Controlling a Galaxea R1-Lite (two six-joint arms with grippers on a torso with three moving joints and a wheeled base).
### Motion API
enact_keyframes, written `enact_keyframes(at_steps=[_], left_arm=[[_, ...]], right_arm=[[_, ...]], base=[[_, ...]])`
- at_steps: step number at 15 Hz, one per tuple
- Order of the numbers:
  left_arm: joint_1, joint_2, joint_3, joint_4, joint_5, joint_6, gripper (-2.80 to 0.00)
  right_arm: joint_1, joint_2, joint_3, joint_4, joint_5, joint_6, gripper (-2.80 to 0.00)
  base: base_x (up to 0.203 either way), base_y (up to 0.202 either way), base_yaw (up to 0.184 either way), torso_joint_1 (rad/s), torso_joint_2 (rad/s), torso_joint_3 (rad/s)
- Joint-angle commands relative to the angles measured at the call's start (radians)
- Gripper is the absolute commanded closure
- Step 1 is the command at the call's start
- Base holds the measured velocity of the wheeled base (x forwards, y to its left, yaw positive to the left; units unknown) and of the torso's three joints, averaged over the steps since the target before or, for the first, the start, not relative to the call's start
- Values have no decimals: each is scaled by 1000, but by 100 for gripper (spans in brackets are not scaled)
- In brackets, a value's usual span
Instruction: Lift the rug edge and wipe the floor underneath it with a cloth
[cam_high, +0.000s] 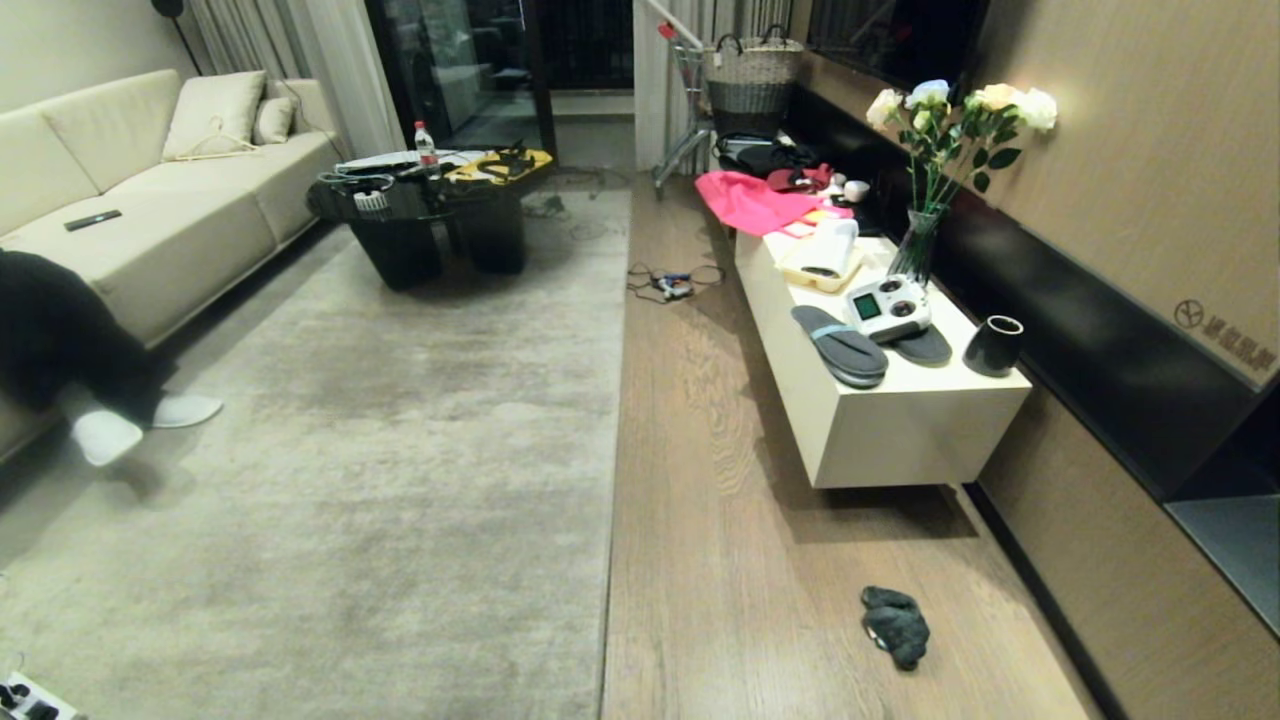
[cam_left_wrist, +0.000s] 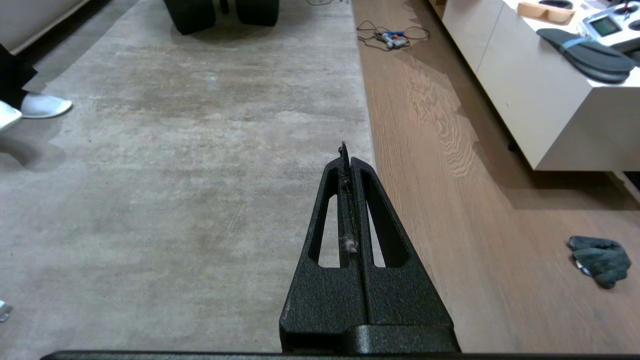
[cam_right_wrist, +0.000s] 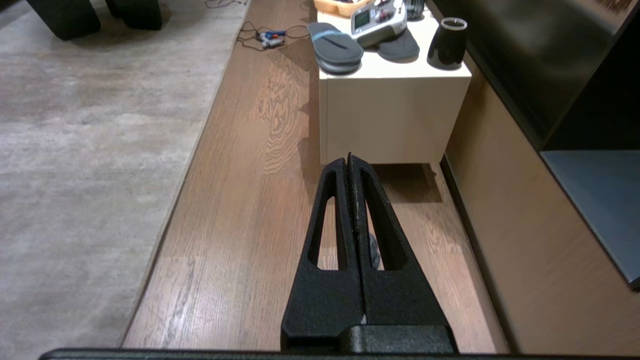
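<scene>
The pale grey rug lies flat, and its straight rug edge (cam_high: 614, 450) runs away from me beside the floor (cam_high: 720, 560) of brown wooden planks. The dark grey-teal cloth (cam_high: 896, 625) lies crumpled on the floor near the wall, a short way in front of the white cabinet. Neither arm shows in the head view. My left gripper (cam_left_wrist: 345, 150) is shut and empty, hanging above the rug just inside the rug edge (cam_left_wrist: 364, 90), with the cloth (cam_left_wrist: 599, 260) off to its side. My right gripper (cam_right_wrist: 349, 159) is shut and empty above the floor; the cloth (cam_right_wrist: 372, 250) shows through its finger slot.
A low white cabinet (cam_high: 900, 440) stands along the right wall with slippers (cam_high: 840, 345), a controller, a black cup (cam_high: 993, 345) and a flower vase on it. Cables (cam_high: 672, 283) lie on the floor farther ahead. A black coffee table (cam_high: 430, 215) stands on the rug. A person's legs (cam_high: 60, 350) rest by the sofa.
</scene>
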Motion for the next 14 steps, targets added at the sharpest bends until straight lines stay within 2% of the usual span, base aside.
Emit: enact_keyframes(at_steps=[1,7,14], left_arm=[[0,2,0,0,0,-1,0],[-1,2,0,0,0,-1,0],[0,2,0,0,0,-1,0]], right_arm=[[1,0,0,0,0,2,0],[0,2,0,0,0,2,0],[0,1,0,0,0,-3,0]], base=[[0,0,0,20,-413,-404],[0,0,0,61,-455,-389],[0,0,0,135,-492,-364]])
